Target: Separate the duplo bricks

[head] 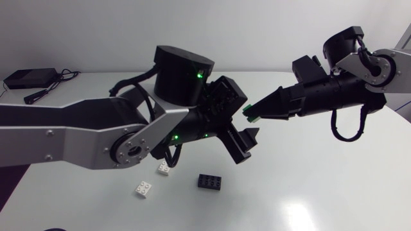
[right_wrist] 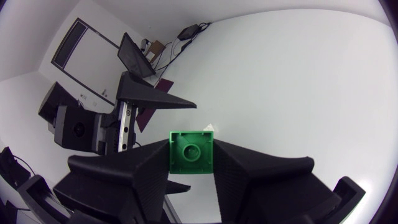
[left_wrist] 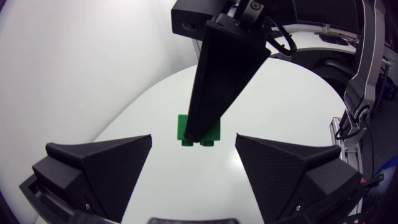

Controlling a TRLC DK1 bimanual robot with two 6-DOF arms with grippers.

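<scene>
Left gripper (left_wrist: 193, 139): fingers spread wide, holding nothing; right gripper (head: 260, 108): clamped on the green brick (right_wrist: 191, 154) at its fingertips; the brick sits just ahead of the left fingers, between them; judgement: centre the left fingers on the exposed green part, close squarely, pull straight apart without twisting.

The white table (head: 321, 186) carries three loose bricks near its front edge: a white brick (head: 144, 188), a second white brick (head: 164, 168) just behind it and partly hidden from above, and a black brick (head: 210, 181) to their right, none touching. At the far left corner lies what looks like a small black box (head: 29, 78) with a cable (head: 48, 90) trailing from it.
</scene>
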